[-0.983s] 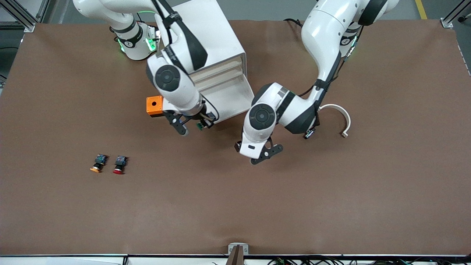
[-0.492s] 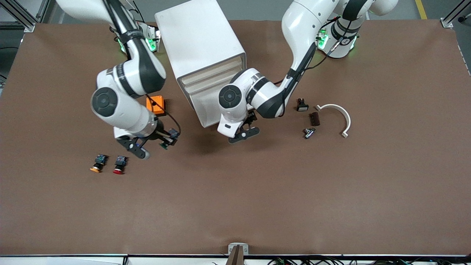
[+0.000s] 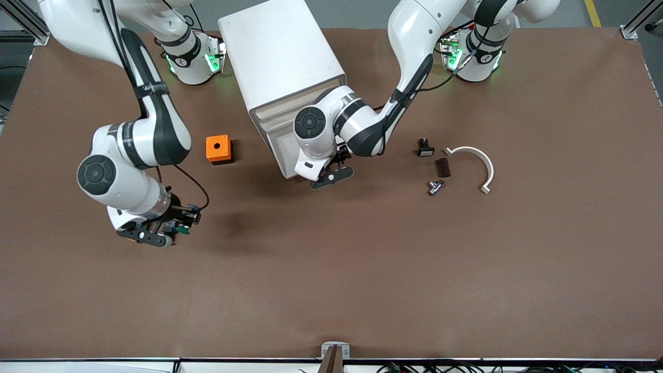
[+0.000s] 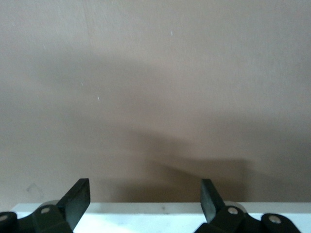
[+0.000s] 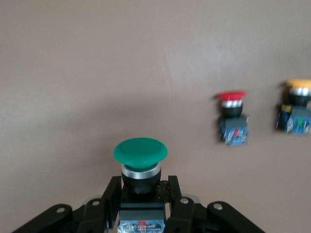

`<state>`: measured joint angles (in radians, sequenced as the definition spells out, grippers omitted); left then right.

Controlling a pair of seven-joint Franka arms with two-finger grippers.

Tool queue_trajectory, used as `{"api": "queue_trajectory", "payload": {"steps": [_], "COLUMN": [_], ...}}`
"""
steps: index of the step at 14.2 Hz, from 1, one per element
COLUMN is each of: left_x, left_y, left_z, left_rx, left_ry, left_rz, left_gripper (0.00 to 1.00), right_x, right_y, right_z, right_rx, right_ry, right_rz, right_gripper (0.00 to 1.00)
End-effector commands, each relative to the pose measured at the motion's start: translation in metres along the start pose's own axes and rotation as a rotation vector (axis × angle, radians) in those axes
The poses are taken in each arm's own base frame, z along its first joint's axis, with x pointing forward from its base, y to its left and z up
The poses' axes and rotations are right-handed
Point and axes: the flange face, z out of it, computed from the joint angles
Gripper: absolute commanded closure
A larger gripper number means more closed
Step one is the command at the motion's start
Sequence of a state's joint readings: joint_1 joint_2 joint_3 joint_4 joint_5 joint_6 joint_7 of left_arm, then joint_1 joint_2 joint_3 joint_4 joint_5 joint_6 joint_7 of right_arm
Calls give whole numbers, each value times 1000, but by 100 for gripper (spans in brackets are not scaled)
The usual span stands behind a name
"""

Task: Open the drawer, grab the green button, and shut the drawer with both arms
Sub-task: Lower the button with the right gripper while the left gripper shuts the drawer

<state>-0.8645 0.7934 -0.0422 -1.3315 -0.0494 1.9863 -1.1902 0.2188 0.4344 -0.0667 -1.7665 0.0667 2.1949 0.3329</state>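
- While the right gripper [image 3: 155,234] hangs well above the surface [image 3: 362,269], closest to the front camera of all, its fingers [image 5: 111,194] pinch the black body of the green-capped button [image 5: 140,158], cap pointing sideways across the fingers' own line.
- Just off that cap in the right wrist view lie the red-capped button [image 5: 232,119] and, beside it, the orange-capped button [image 5: 296,111], both resting on the surface; the front view hides them under the right arm, so a set-down here looks to call for a spot apart from the pair.
- Farther from the front camera, the left gripper [image 3: 327,175] hovers right at the front of the drawer [image 3: 279,150], fingers [image 4: 77,199] spread wide with nothing between them.
- That is the relation the coming move turns on: the left arm is by far the nearer to the drawer, its white front edge [image 4: 160,213] lying straight across between the spread fingers, so a shut-push would likely fall to this arm.
- Whether the drawer already sits flush in the white cabinet [image 3: 282,57] cannot be told for sure.
- Also on the surface are an orange box [image 3: 218,148] toward the right arm's end and a curved white bracket [image 3: 479,158] with small dark parts [image 3: 435,166] toward the left arm's end.
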Motion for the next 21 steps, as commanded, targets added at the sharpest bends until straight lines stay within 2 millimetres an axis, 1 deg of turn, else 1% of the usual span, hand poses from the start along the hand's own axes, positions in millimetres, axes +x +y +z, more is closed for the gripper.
{"api": "queue_trajectory", "payload": {"steps": [1, 3, 4, 5, 8, 9, 10, 11, 13, 14, 15, 16, 17, 18, 19, 20, 21], "left_x": [-21, -26, -36, -41, -49, -51, -55, -60, -63, -65, -67, -68, -72, -77, -77, -77, -75], "left_y": [4, 6, 9, 11, 14, 15, 17, 18, 19, 17, 17, 16, 16, 17, 16, 16, 16], "left_z": [6, 7, 7, 6, 7, 11, 12, 19, 27, 32, 34, 36, 38, 39, 40, 40, 39], "left_rx": [-15, -29, -38, -49, -75, -78, -84, -83, -84, -80, -82, -80, -76, -74, -72, -71, -75], "left_ry": [-52, -96, -126, -161, -241, -269, -290, -323, -367, -391, -413, -424, -431, -439, -443, -446, -457], "left_rz": [-10, -30, -38, -57, -94, -106, -111, -120, -137, -146, -155, -162, -159, -155, -156, -156, -163], "left_gripper": [0, 0, 0, 0, 0, 0, 0, 0, 0, 0, 0, 0, 0, 0, 0, 0, 0], "right_x": [26, 37, 42, 47, 47, 47, 46, 45, 42, 41, 41, 41, 42, 44, 46, 49, 55], "right_y": [12, 17, 17, 22, 22, 23, 23, 24, 22, 20, 20, 21, 21, 24, 25, 27, 38], "right_z": [29, 49, 58, 68, 89, 100, 107, 115, 125, 127, 128, 129, 128, 124, 120, 111, 96], "right_rx": [-6, -7, -7, -5, -8, -9, -10, -9, -9, -9, -10, -10, -8, -6, -5, -1, 3], "right_ry": [19, 30, 38, 44, 40, 37, 36, 25, 9, 6, 4, 2, 4, 12, 18, 28, 46], "right_rz": [-104, -134, -156, -168, -176, -176, -175, -170, -168, -167, -163, -162, -158, -153, -154, -148, -136], "right_gripper": [100, 100, 99, 99, 98, 96, 93, 92, 85, 77, 67, 54, 31, 1, 0, 0, 0]}}
